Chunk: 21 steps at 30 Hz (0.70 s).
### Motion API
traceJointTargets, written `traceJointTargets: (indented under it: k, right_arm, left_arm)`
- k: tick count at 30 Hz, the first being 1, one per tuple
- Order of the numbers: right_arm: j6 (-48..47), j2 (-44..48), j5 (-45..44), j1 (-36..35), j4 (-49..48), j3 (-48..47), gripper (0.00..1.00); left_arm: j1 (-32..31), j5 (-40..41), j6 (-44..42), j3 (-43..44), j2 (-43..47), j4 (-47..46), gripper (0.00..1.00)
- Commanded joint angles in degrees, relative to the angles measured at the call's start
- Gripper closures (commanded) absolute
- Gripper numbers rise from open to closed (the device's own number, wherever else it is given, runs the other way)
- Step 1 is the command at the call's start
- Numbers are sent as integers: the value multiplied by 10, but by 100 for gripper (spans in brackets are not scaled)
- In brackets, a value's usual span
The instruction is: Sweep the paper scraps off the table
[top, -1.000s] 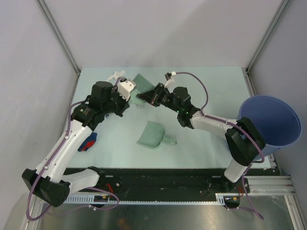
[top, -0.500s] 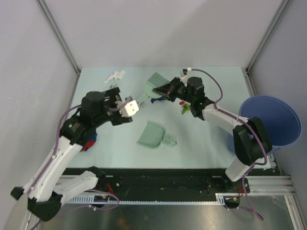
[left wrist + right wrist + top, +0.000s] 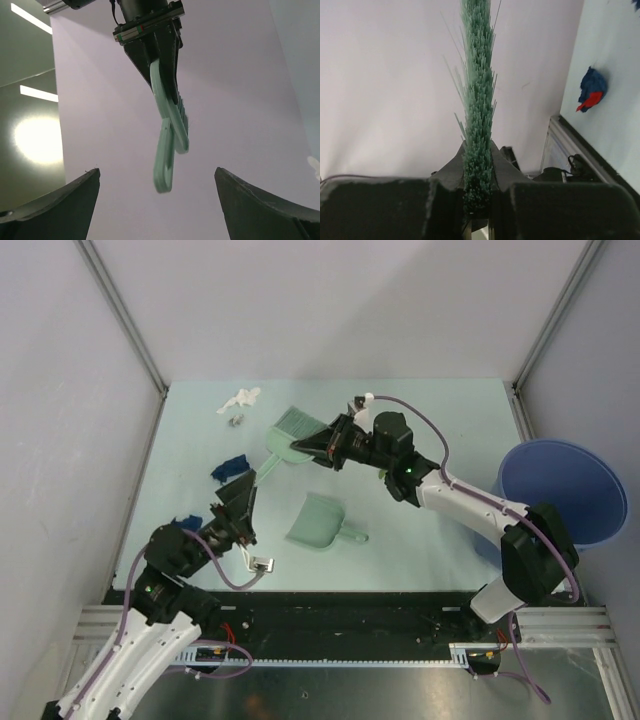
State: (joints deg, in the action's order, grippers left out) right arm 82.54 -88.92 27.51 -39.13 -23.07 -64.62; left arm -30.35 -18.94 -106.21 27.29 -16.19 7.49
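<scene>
- The left claw (image 3: 238,496) has drawn back toward the near-left edge of the table (image 3: 450,420). Its fingers stand wide apart with nothing between them.
- Its retreat uncovers a dark blue scrap (image 3: 230,467) left of centre.
- The other paper scraps (image 3: 240,398) in view, white and grey, lie at the far-left corner as before.
- The right claw (image 3: 312,445) stays clamped on the brush (image 3: 285,432), held above the table.
- The dustpan (image 3: 322,522) has not moved.
</scene>
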Motion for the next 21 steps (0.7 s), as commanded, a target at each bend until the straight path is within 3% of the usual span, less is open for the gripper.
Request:
traceJointTargets:
  k: [1,8,10,14,15,19,21]
  right_arm:
    - [10,38,-10,-28,-21,-14,100]
    - [9,35,-30,-45,-50,-14,100]
    - [14,28,-29,-46,-63,-15,100]
    - [17,19,-29,-48,-70,-16,100]
    - [17,18,-29,-48,-69,-16,100]
    - [13,14,-30,-48,-69,-18,100]
    - [9,14,-32,-47,-68,-20,100]
  left_arm:
    - [-2,-56,-73,-8,16,-131,5]
    - [-1,-59,-58,0,21,-122,24]
    - [-1,-53,-61,3,14,-116,35]
    - [-1,-30,-65,10,-9,-116,43]
    - [-1,-31,-65,14,-12,-116,52]
    - [-1,-48,-85,13,-19,-114,69]
    - [-1,-51,-86,13,-21,-112,95]
